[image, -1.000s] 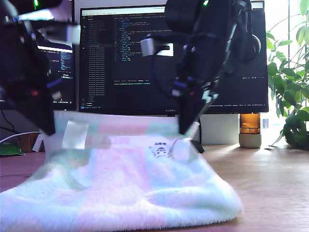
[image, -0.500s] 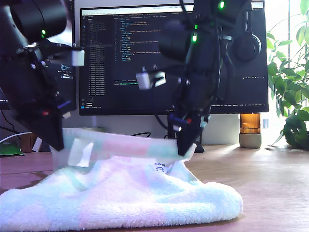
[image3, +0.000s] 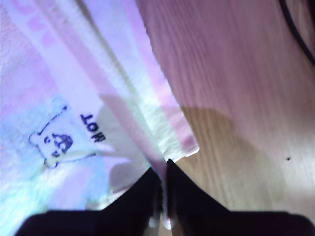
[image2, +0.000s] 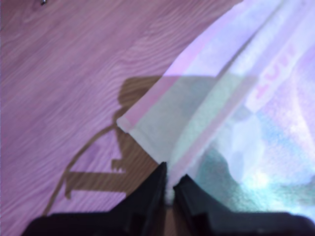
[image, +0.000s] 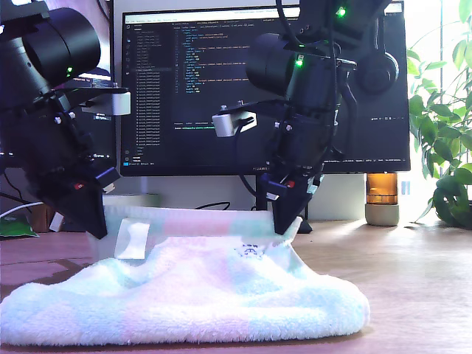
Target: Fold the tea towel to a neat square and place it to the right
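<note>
Wooden desk fills the foreground of the exterior view, with a wide dark monitor showing lines of code behind it, from about ten to two o'clock. At six o'clock in that view the tea towel lies on the desk in a thick, fluffy heap, its back hem lifted clear of the wood as a flat band between the two arms. The first gripper, at about nine o'clock in the exterior view, has its jaws pressed together on one corner of that hem, and its wrist view shows the thin edge caught at the fingertips. The second gripper, just past centre toward three o'clock, likewise pinches the other corner, close beside the small bear mark printed with the word HOT. A white label tab hangs from the hem near the first gripper. The step in hand looks like the first fold, the held edge being lowered toward the far edge on the desk. The next move probably calls for both grippers to stay at the far side, keeping the hem taut and level, then lower it so the corners meet squarely before letting go.
</note>
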